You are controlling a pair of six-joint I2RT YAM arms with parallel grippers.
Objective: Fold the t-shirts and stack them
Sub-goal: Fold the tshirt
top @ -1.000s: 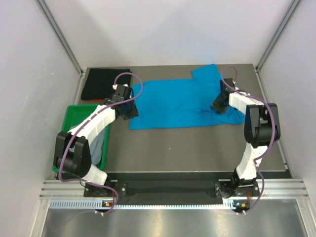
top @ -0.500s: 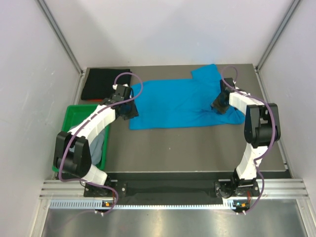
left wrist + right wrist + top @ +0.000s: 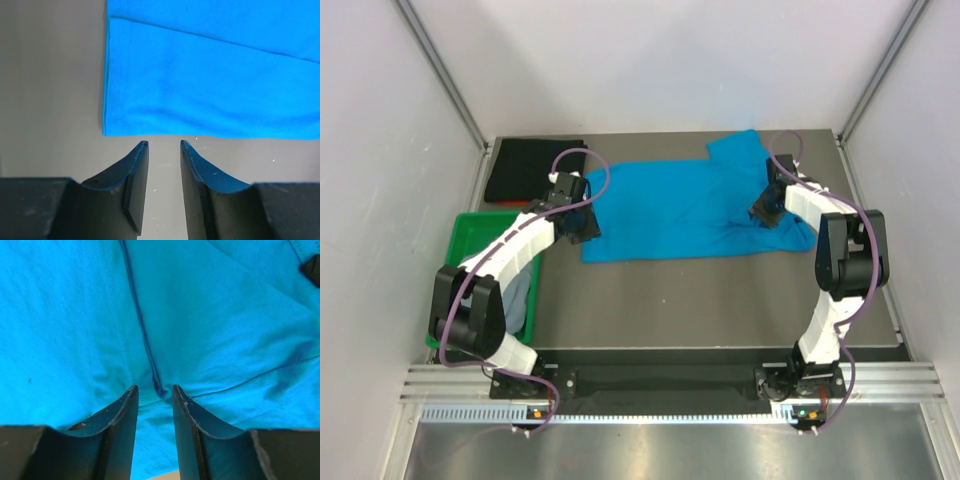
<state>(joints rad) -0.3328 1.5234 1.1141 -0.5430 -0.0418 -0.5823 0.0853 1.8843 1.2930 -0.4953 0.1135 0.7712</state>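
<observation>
Blue t-shirt (image 3: 670, 210): flat, partly folded.
Black t-shirt (image 3: 525, 165) folded; grey t-shirt (image 3: 523, 290) seemingly in bin (image 3: 470, 222); left tool (image 3: 162, 145), right tool (image 3: 154, 388) parted, empty.

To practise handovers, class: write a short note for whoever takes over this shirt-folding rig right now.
Left gripper: open, empty, just short of the blue t-shirt hem at its left end.
Right gripper: jaws apart, tips at a seam near the shirt's right end; no clear grip.
Black t-shirt: neat rectangle, far left corner.
Grey t-shirt: in the green bin.
Done: black looks folded.
Left: finish folding blue, fetch and fold grey, stack all.
</observation>
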